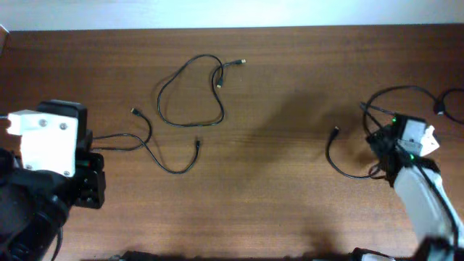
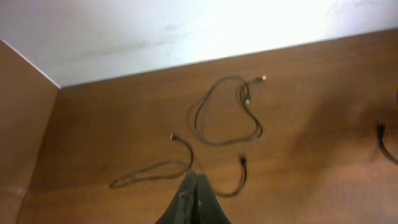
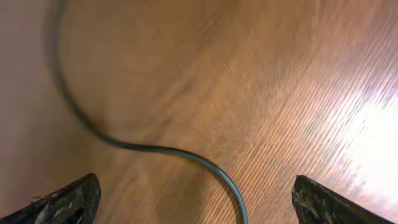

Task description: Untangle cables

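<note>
Thin black flexible cables (image 1: 190, 125) lie as separate strands on the brown wooden tabletop (image 1: 290, 203); left fingers (image 2: 184, 200) closed high above them, right fingers (image 3: 68, 200) spread over one, where a careless pull could drag it across neighbours.

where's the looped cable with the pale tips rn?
Overhead view: the looped cable lies left of centre toward the table's far edge, just beyond the wavy cable, well away from the third cable.

Bright far-edge glare; right wrist view blurred.
</note>
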